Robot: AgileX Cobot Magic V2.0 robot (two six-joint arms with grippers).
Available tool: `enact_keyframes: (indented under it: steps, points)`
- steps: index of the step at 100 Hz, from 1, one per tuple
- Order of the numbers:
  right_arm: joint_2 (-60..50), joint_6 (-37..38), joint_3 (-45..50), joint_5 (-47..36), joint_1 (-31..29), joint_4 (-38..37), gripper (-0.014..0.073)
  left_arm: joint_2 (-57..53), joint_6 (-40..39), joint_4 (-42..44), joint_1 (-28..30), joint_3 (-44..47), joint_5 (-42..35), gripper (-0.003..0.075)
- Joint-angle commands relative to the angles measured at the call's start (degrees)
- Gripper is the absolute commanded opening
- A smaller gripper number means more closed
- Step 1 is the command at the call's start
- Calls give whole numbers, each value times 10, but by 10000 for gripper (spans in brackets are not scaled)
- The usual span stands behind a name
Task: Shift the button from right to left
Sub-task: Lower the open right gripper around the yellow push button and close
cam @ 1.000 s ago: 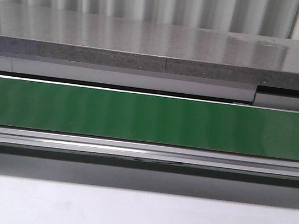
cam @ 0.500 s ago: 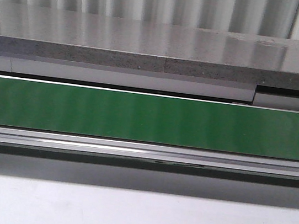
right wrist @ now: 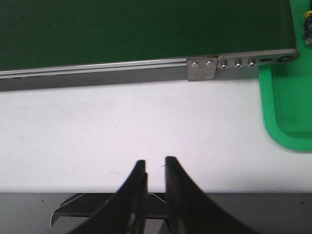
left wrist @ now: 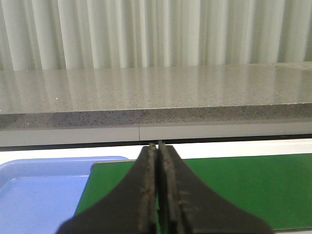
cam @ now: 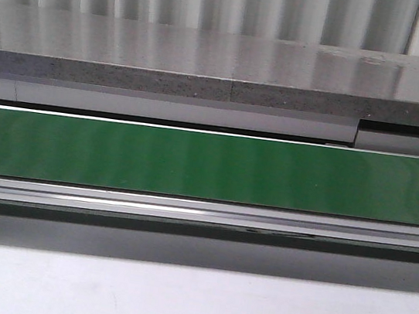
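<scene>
Both arms wait. The left gripper (left wrist: 157,146), pressed together and empty, hangs over the green belt (left wrist: 234,187) beside the blue tray (left wrist: 34,190). The right gripper (right wrist: 155,166) hovers slightly parted above the white worktop (right wrist: 122,126). The button (right wrist: 307,27) barely shows in the green tray (right wrist: 285,102).

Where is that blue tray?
The blue tray shows only in the left wrist view, on the left arm's side. It lies beside the end of the green belt, lower than the grey stone shelf.
</scene>
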Motion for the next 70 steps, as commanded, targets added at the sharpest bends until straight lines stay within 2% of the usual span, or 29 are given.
enact_keyframes:
  steps: [1,11,18,31,49,63,70]
  points:
    - [4,-2,-19,-21,1,4,325,-20,-5,-2,-4,14,-49,-20]
    - [4,-2,-19,-22,1,4,553,-20,-5,-2,-4,14,-49,-20]
    - [6,-2,-20,-28,1,4,622,-20,-5,-2,-4,14,-49,-20]
    - [28,-2,-34,-42,-1,-1,613,-20,-5,-2,-4,14,-49,-20]
    - [87,-2,-86,-51,-12,-61,613,-20,-5,-2,-4,14,-49,-20]
    - [145,-18,-125,-49,-62,-94,613,-20,-5,-2,-4,14,-49,-20]
    - [174,-50,-140,-53,-99,-92,613,-20,-5,-2,-4,14,-49,-20]
